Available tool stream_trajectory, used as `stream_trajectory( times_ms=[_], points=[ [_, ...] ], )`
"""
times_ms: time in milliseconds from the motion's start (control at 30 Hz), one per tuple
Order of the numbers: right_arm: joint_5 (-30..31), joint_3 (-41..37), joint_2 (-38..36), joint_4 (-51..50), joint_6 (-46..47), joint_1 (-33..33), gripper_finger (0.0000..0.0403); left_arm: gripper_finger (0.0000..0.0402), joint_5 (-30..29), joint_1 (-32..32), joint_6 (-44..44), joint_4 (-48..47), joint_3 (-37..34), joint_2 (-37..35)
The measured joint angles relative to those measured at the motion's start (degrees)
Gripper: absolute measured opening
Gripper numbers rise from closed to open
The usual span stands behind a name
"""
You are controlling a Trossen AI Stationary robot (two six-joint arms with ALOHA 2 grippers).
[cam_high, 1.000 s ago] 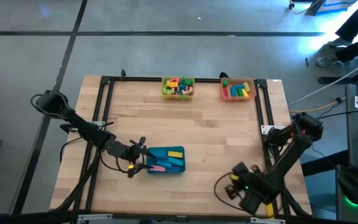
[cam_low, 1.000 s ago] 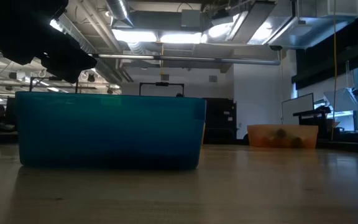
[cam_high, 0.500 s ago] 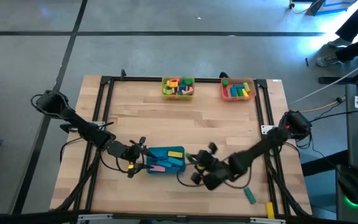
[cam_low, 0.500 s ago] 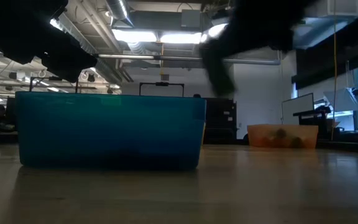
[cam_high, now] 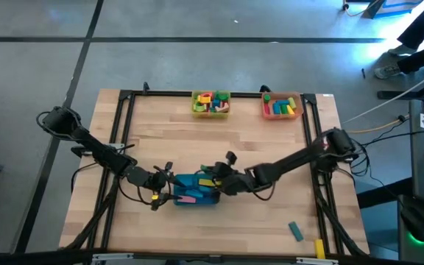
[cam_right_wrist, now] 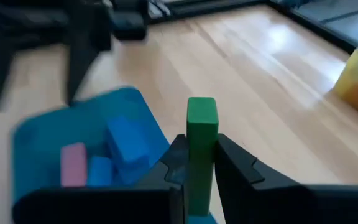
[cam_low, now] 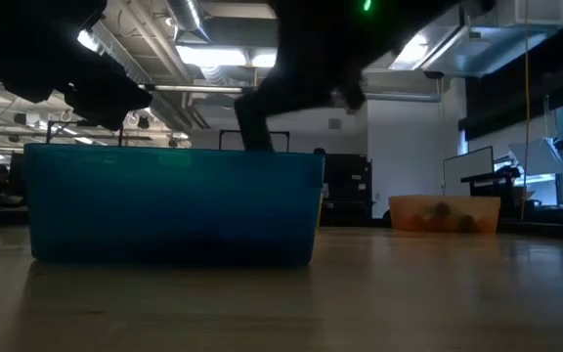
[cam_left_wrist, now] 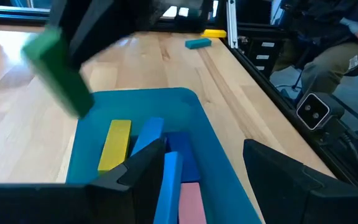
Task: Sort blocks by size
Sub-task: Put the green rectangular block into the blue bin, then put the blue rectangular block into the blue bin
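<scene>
Swinging in from the table's five o'clock corner, my right gripper (cam_high: 213,179) now pinches a green bar (cam_right_wrist: 201,149) over the teal tray (cam_high: 196,199); the left wrist view shows the bar hanging down across the fingertips. My left gripper (cam_high: 169,188) waits open at the tray's nine o'clock.

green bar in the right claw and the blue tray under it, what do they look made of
Green bar: probably painted wood or hard plastic; flat matte faces, crisp square edges, no grain visible. Teal tray: looks like moulded plastic; smooth thin walls, rounded corner, slight sheen. Tabletop: wood, with visible plank seams and grain.
</scene>
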Motion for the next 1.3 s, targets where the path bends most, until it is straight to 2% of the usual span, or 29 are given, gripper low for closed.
stream_trajectory(
  times_ms=[200, 633, 800, 1100, 1300],
  points=[
    [-2.5, 0.0, 1.5, 1.3, 0.2, -1.6, 0.0076, 0.0202, 0.0, 0.0, 0.6, 0.0, 0.0, 0.0],
    [-4.7, 0.0, 1.4, 0.9, 0.1, -1.5, 0.0197, 0.0202, 0.0, 0.0, 0.5, 0.0, 0.0, 0.0],
    [-8.0, 0.0, -1.1, -0.8, 0.4, -1.4, 0.0232, 0.0202, 0.0, 0.0, 0.3, 0.1, 0.0, 0.0],
    [-8.5, 0.1, -8.1, -14.2, 6.8, 3.0, 0.0231, 0.0202, 0.0, 0.0, 0.2, 0.0, 0.0, 0.0],
    [-8.7, 0.1, -10.6, -27.6, 18.9, 7.7, 0.0225, 0.0202, 0.0, 0.0, 0.2, 0.0, 0.0, 0.0]
  ],
)
